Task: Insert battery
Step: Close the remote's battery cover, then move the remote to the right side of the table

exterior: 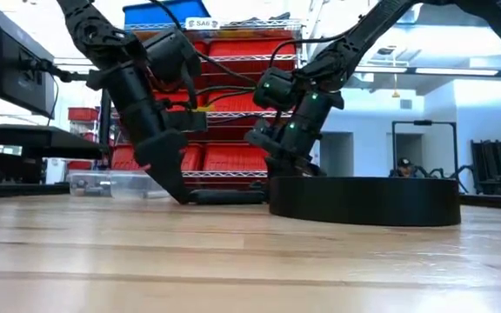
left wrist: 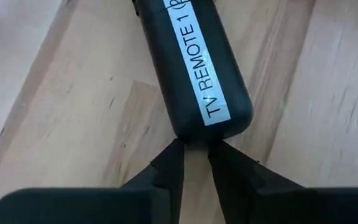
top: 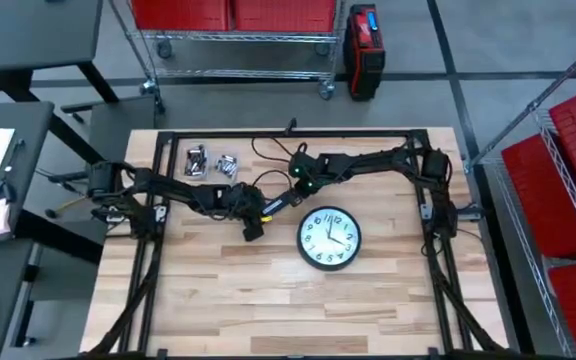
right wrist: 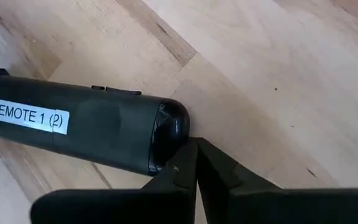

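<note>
**Both grippers at the ends of the remote**

My left gripper (left wrist: 196, 163) sits low on the table (top: 228, 300), its fingers (left wrist: 169, 167) nearly together with only a thin gap, the tips pressed against one rounded end of the remote (left wrist: 194, 62). They grasp nothing; they only touch that end. My right gripper (right wrist: 196, 167) is at the remote's other end, fingers closed tip to tip, resting against the glossy cap and holding nothing.

The remote (top: 280, 202) lies flat on the wood between the two grippers, around the middle of the table toward the far edge, its white label reading "TV REMOTE 1 (2)" facing up. I cannot tell whether its battery cover is on.

Just beside the remote, toward the right edge, the clock (top: 329, 238) lies face up. Two small clear packs (top: 211, 163), the likely batteries, sit near the far left corner, well apart from both grippers.
</note>
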Controlling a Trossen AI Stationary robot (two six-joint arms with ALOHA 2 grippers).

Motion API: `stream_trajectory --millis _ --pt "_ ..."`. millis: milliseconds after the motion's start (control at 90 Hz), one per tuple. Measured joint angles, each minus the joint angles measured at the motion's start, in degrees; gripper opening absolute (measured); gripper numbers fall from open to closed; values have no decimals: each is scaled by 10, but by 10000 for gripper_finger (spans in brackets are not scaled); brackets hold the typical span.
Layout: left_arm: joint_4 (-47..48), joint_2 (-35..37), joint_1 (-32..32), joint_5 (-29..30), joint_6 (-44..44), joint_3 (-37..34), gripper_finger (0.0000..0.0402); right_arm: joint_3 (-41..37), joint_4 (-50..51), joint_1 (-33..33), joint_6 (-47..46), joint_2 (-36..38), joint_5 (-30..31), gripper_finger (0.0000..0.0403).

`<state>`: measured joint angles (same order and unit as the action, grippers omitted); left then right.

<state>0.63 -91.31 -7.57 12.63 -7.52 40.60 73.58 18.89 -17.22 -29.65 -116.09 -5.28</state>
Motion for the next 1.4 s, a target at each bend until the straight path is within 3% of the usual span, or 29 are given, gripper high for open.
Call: stream_trajectory --millis 156,456,644,789,944,1067,1244,1400 --pt "58 46 -1 8 -17 -1 57 -1 11 -11 15 38 -24 0" --pt "90 124 0 5 -11 -1 57 0 39 -14 32 139 -16 10" --pt "85 147 0 10 -22 -1 58 1 93 -9 43 224 -7 69" --pt "61 167 1 10 -43 0 71 2 224 4 38 304 -4 132" --pt "43 172 12 8 -58 27 97 2 405 40 -10 399 64 193" --pt "14 172 23 7 -65 45 123 -2 488 72 -68 461 120 228" --pt "3 172 23 7 -77 60 157 -70 479 111 -135 563 177 250" --pt "-15 171 9 10 -43 66 162 -173 416 139 -178 647 186 249"
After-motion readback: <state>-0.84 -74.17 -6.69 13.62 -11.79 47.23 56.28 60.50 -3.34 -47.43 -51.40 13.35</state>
